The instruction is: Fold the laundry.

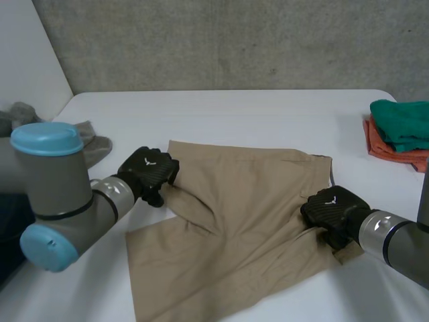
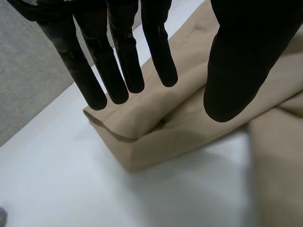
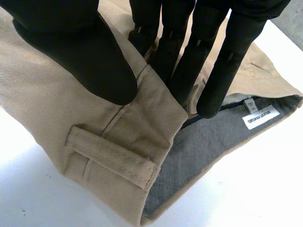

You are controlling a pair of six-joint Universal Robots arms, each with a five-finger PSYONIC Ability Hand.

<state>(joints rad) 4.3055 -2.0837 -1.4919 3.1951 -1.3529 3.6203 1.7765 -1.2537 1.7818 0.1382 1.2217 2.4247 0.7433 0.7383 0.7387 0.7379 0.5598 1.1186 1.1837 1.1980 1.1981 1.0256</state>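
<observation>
Right now the khaki shorts [image 1: 248,221] lie spread across the middle of the white table [image 1: 234,114], waistband toward the right of the frame and legs toward the lower left, not yet folded.

The right hand [image 1: 333,208] sits at the waistband end, at the right of the frame. In its wrist view the thumb presses on the outside of the waistband [image 3: 151,113] while the fingers [image 3: 208,90] reach inside against the grey lining, so the band is pinched between them. A belt loop [image 3: 111,158] lies just past the thumb, and a white label [image 3: 258,118] sits in the lining beyond the fingertips.

The left hand [image 1: 149,173] is at the shorts' left edge, where the cloth is pushed up into a ridge. Its wrist view has the fingers [image 2: 118,61] straight and the thumb held apart, poised over a doubled-over leg hem with nothing gripped.

The main risk, as I judge it, is uneven handling. If the right hand lifts or pulls while the left has no hold, the shorts could drag and skew, and the ridge by the left hand could get pressed into the fold. The right pinch also looks shallow and takes only the near layer of the band, so it could slip, or the waist could gape open.

A green cloth [image 1: 402,124] on an orange one [image 1: 385,149] sits at the upper right, and a grey garment [image 1: 90,144] at the upper left, both well apart from the shorts.
</observation>
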